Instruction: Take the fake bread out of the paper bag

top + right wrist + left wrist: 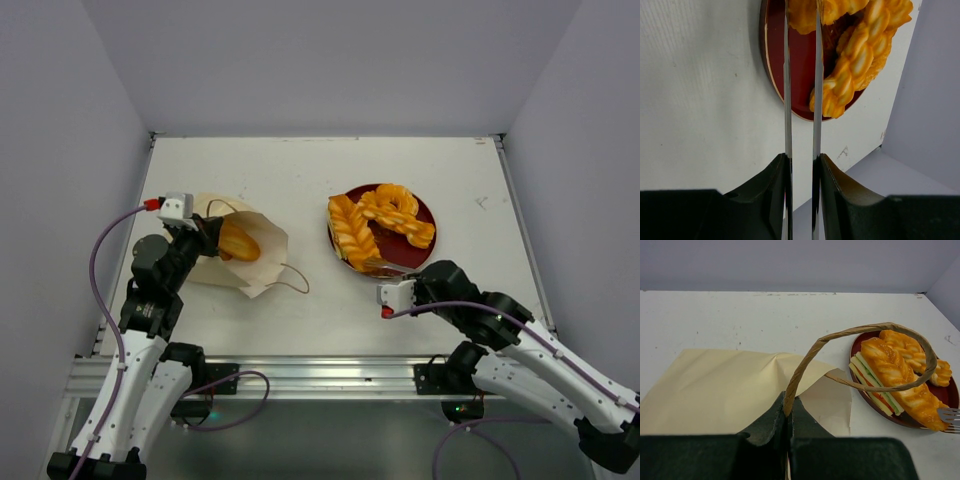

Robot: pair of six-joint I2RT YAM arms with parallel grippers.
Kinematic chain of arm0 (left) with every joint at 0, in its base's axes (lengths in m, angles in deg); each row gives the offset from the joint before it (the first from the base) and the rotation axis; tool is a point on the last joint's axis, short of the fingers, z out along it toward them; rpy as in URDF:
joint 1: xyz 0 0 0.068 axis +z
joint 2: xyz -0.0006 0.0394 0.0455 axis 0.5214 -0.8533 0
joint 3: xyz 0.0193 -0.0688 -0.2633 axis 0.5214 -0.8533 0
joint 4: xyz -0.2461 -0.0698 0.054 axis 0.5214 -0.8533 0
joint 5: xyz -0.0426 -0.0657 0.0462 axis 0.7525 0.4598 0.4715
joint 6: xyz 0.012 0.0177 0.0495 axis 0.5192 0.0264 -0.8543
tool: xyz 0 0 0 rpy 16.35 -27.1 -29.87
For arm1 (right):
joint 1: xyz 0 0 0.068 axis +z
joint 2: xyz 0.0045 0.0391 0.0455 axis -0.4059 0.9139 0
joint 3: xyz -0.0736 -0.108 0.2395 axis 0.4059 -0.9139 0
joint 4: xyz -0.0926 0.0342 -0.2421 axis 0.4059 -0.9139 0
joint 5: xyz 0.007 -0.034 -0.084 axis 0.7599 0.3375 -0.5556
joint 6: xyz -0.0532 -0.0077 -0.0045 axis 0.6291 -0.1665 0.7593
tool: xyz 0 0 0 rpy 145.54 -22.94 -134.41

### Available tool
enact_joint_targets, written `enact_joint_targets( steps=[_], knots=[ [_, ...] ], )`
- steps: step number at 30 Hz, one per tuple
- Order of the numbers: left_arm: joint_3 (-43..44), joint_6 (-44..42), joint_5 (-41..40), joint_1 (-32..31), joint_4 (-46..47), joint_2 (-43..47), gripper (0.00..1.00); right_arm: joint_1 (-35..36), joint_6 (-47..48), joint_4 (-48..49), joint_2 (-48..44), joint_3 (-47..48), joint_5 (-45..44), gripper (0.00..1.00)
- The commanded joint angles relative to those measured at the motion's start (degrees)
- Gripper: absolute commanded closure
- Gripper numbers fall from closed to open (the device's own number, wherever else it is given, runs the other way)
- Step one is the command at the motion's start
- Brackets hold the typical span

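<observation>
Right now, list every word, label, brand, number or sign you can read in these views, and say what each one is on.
No readable text in any view.
paper bag: plain, no print.
red plate: no marking.
fake bread: no marking.
metal tongs: bare, no stamp visible.
small dark mark beyond the plate: too small to tell if it is writing.

Matt paper bag (268, 243), glossy bread (354, 236), metal tongs (788, 100)

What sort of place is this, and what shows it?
Probably a robotics lab test cell: a white table boxed in by plain grey walls, a left arm and right arm bolted to a metal rail, and fake bread on a red plate as props.
</observation>
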Motion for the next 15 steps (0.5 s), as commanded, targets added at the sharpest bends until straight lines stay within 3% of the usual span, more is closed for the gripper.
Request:
enact_joint_targets(
  steps=[1, 15],
  knots=[
    [-0.4, -0.4, 1.2, -0.1, 0.6, 0.3, 1.0, -0.7, -0.8, 1.8, -0.8, -1.0, -4.0, 0.72],
    [-0.9, -0.2, 1.4, -0.1, 0.6, 0.6, 1.0, -1.1, -1.9, 1.7, -2.7, -2.7, -4.2, 0.61]
  ],
)
